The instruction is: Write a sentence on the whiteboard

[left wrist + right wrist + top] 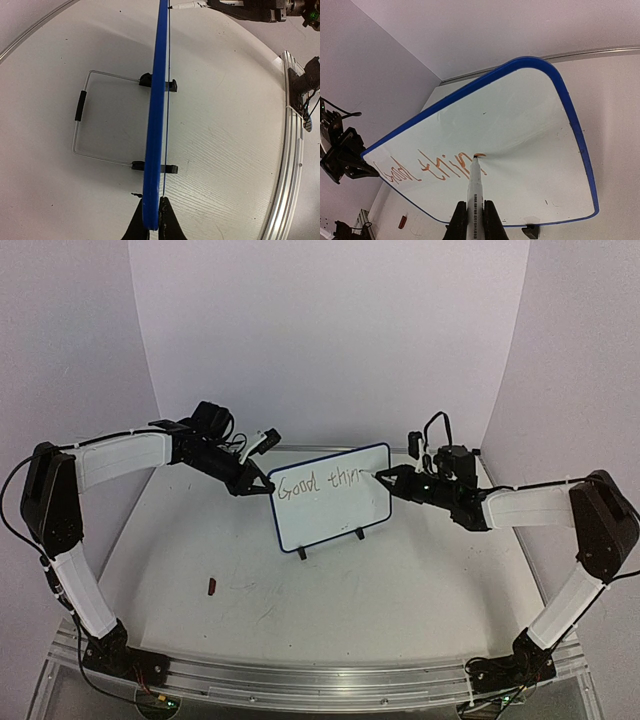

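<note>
Grips the whiteboard (pixel 330 502) by its left edge with the left gripper (pixel 262 486), fingers (pixel 169 227) pinched tight on either face of the blue rim (seen edge-on from the left wrist, a thin blue strip running away from the camera). Stands the board upright near the middle of the table (pixel 400 600), turned a little with its left end nearer, on two small black feet (pixel 301 553) and with a wire stand (pixel 80 120) flat on the table behind it. Clamps a marker (pixel 475 182) in the right gripper (pixel 474 220), jaws closed around the barrel, tip pressed against the white face at the end of the writing. Shows the sentence (pixel 318 483) only in part: "Good thin" in thin brownish strokes along the upper half of the board, plus a short curved stroke right at the tip. Reaches in from the right with that arm and from the left with the other, both grippers level with the line of text. Has a small dark red piece (pixel 211 587) lying on the table, nearer and to the left of the board, well apart from it. Carries an aluminium rail (pixel 320 680) along the near edge, with both arm bases bolted to it.
</note>
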Controlling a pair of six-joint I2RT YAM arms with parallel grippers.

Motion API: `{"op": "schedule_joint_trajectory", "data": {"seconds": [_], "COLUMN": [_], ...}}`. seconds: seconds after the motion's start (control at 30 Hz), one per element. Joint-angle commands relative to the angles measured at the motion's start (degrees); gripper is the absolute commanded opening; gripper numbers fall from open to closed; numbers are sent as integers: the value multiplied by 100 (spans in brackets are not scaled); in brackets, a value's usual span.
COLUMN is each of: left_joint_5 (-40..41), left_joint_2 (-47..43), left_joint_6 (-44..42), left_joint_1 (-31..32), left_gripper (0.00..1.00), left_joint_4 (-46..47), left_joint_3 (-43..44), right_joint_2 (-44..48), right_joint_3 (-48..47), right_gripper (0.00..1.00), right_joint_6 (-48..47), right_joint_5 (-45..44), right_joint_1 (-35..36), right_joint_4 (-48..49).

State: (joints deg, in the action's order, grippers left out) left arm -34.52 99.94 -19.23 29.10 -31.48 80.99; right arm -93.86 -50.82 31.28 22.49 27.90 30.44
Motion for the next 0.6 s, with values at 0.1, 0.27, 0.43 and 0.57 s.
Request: {"op": "schedule_joint_trajectory", "data": {"seconds": [0.1,0.27,0.43,0.57], "left_joint_5": [702,701,702,702], "left_joint_2": [297,298,298,289], "left_joint_6": [-318,-320,-326,-321], "left_joint_1": [34,34,34,35], "left_gripper": [0,0,0,0], "left_joint_4": [-453,-453,-460,-455], "left_joint_3": [-57,-53,-48,-48], "right_joint_2": [-53,-56,-68,-95], "right_joint_3": [46,54,4,-15], "right_gripper": [0,0,0,0], "right_joint_6": [-88,-87,-111,-122], "right_joint_5": [-167,-259,-315,-348], "right_joint_1": [-21,-21,-21,-21], "right_joint_4": [41,-18,-137,-195]}}
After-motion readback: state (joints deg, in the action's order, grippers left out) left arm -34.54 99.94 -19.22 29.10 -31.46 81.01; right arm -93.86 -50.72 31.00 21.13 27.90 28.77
